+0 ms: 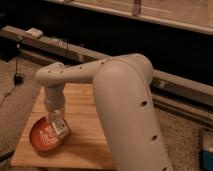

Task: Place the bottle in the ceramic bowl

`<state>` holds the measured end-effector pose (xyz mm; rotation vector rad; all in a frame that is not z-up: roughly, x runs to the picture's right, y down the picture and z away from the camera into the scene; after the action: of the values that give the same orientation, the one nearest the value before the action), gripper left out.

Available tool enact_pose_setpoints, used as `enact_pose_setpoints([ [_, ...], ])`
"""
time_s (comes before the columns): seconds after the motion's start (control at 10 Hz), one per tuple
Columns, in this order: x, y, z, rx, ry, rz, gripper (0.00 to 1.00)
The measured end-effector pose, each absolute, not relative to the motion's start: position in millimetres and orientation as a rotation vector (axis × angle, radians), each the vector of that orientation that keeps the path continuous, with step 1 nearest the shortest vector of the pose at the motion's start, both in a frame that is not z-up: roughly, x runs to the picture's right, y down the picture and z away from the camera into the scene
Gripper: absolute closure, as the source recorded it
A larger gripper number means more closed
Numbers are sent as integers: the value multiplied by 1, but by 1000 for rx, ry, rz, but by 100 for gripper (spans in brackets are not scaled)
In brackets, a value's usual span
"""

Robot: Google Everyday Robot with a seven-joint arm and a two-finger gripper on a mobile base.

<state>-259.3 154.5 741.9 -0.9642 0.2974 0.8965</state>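
Note:
The orange-red ceramic bowl [42, 137] with pale swirls sits at the front left of the wooden table [87, 120]. My gripper [58, 123] hangs from the big white arm and is opening around the small whitish bottle [60, 126]. The bottle is tilted, just above the right inner side of the bowl. The bottle's label faces the camera. Its lower end is close to the bowl's inside, and I cannot tell whether it touches.
The bulky white arm [125, 105] covers the table's right half. A long low ledge [75, 50] runs behind the table, with a small white box [34, 33] and a cable on it. A blue-and-white object [207, 150] stands at the right edge. Carpet lies to the left.

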Motion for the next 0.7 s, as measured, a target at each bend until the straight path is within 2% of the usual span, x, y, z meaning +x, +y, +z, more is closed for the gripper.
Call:
enact_pose_setpoints([
  [0.1, -267, 155, 744, -970, 280, 871, 44],
  [0.2, -275, 156, 747, -980, 262, 847, 40],
  [0.7, -292, 161, 751, -1021, 206, 797, 40],
])
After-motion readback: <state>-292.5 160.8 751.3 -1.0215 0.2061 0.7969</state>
